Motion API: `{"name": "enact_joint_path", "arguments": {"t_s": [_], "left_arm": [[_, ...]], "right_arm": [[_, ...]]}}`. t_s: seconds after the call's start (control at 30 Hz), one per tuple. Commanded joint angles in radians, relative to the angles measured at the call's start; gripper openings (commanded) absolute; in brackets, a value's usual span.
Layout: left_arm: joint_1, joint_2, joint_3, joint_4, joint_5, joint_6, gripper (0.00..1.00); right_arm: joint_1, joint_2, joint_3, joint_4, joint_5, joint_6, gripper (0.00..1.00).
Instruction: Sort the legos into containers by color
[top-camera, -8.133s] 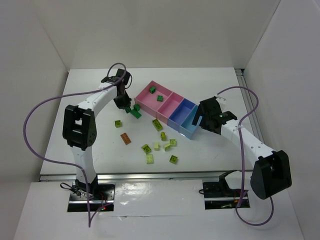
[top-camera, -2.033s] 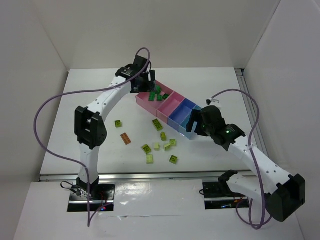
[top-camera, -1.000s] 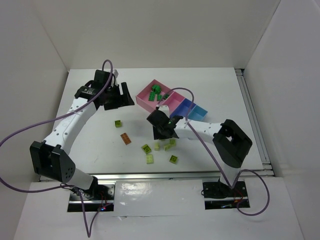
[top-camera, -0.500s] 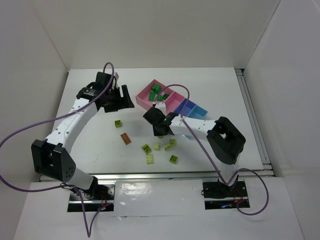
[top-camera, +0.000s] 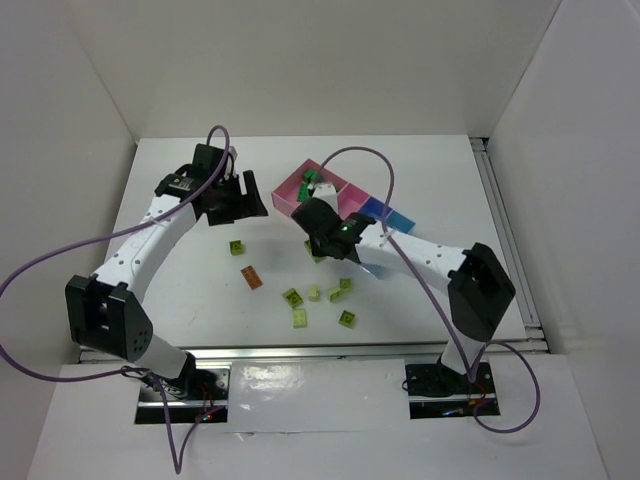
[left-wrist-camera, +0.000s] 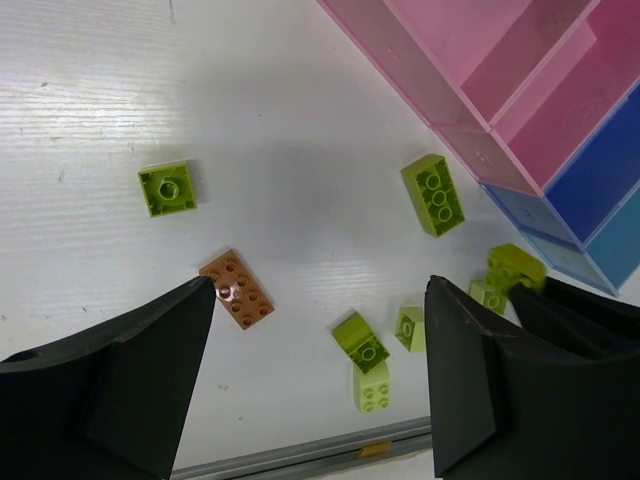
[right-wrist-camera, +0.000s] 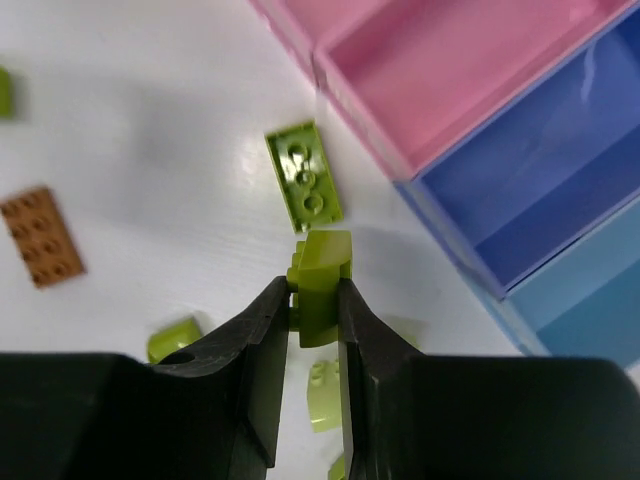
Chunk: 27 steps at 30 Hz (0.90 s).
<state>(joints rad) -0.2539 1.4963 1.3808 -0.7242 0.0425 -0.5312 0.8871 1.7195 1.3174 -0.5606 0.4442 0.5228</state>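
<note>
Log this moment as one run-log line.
right gripper: shut on lime-green plastic lego brick | left gripper: open, empty | dark green lego bricks: in end pink plastic bin

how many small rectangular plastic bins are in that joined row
4, side by side: a pink bin at the far-left end, a second pink bin, then a periwinkle blue bin, then a light blue bin at the right end. None looks hidden.

So apart from the work stuff, you've just got a plain white desk (top-camera: 420, 165), boxed in by white walls (top-camera: 320, 60) at the back and both sides. You'll spot a metal rail (top-camera: 310, 352) along its near edge and a second rail (top-camera: 502, 210) down its right edge.
</note>
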Motion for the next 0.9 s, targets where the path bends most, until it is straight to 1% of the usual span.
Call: {"name": "enact_joint_path", "arguments": {"t_s": [0.0, 0.2, 0.3, 0.4, 0.47, 0.53, 0.57, 0.6, 0.67, 0.73, 0.8, 0.83, 0.87], "left_arm": [[0.005, 0.021, 0.032, -0.001, -0.065, -0.033, 0.88], [0.005, 0.059, 0.041, -0.024, -0.040, -0.043, 0.88], [0.005, 0.059, 0.031, -0.024, -0.027, -0.032, 0.88], [0.005, 0.059, 0.031, -0.024, -0.027, -0.032, 0.90], [0.005, 0.059, 0.031, -0.024, -0.027, -0.032, 0.90], [0.005, 0.059, 0.031, -0.033, -0.027, -0.023, 0.90], [0.005, 0.059, 0.031, -0.034, -0.038, -0.023, 0.90], [0.005, 0.068, 0.040, -0.044, -0.038, -0.023, 0.90], [0.005, 0.068, 0.040, -0.044, -0.038, -0.023, 0.90], [0.005, 0.068, 0.040, -0.044, -0.047, -0.023, 0.90], [0.005, 0.068, 0.040, -0.044, -0.047, -0.023, 0.90], [0.005, 0.068, 0.040, -0.053, -0.059, -0.023, 0.90], [0.005, 0.053, 0.040, -0.053, -0.072, -0.023, 0.90]], "right_arm": [[-0.045, -0.080, 0.091, -0.015, 0.062, -0.055, 0.00], [-0.149, -0.008, 0.193, -0.015, 0.041, -0.064, 0.00], [-0.192, 0.034, 0.203, 0.028, 0.030, -0.087, 0.01], [-0.241, 0.087, 0.227, 0.067, -0.024, -0.098, 0.01], [-0.261, 0.130, 0.276, 0.067, -0.039, -0.098, 0.11], [-0.261, 0.153, 0.318, 0.077, -0.039, -0.109, 0.24], [-0.261, 0.163, 0.327, 0.077, -0.039, -0.118, 0.37], [-0.261, 0.163, 0.327, 0.077, -0.039, -0.118, 0.45], [-0.261, 0.154, 0.338, 0.077, -0.039, -0.118, 0.47], [-0.261, 0.100, 0.297, 0.077, -0.039, -0.118, 0.47], [-0.252, 0.051, 0.228, 0.077, -0.064, -0.118, 0.47], [-0.238, -0.009, 0.198, 0.065, -0.064, -0.118, 0.47], [-0.229, -0.039, 0.130, 0.065, -0.074, -0.107, 0.47]]}}
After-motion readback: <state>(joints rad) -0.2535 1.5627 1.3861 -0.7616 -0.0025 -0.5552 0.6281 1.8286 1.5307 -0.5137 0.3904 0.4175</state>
